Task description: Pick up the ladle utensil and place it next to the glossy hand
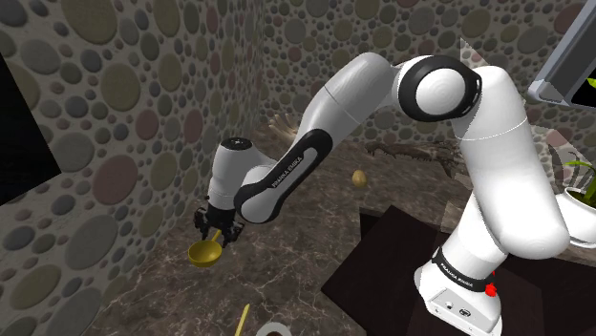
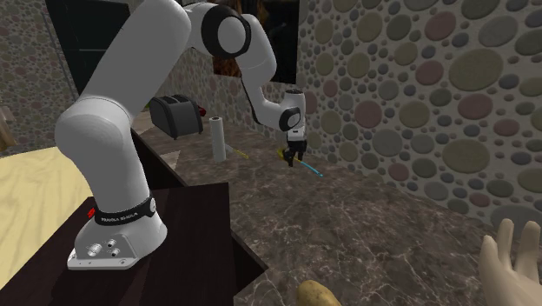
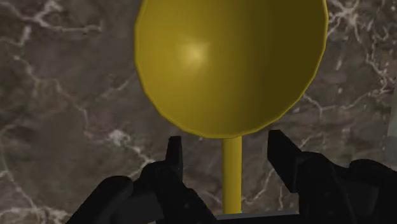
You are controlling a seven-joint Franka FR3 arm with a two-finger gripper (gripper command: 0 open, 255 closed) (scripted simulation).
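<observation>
The ladle has a yellow bowl [image 3: 229,63] and a thin yellow handle [image 3: 232,178], and it lies on the dark marble counter [image 3: 57,127]. My black gripper [image 3: 227,147] stands directly over it. The fingers [image 3: 175,153] straddle the handle just behind the bowl with a gap on each side, so nothing is clasped. From the shoulder view, the gripper [image 1: 218,232] hangs low by the spotted wall with the bowl [image 1: 204,252] beneath it. The gripper [image 2: 295,155] sits far back on the counter. The pale glossy hand [image 2: 512,265] rises at the near right corner, well away from the ladle.
A potato [image 2: 317,294] lies near the hand. A toaster [image 2: 176,116] and a white cylinder [image 2: 218,139] stand beside the arm. A yellow stick [image 1: 244,320] lies at the counter's front. Spotted walls [image 1: 105,115] close the corner behind the ladle. The dark stand [image 2: 187,235] holds the arm.
</observation>
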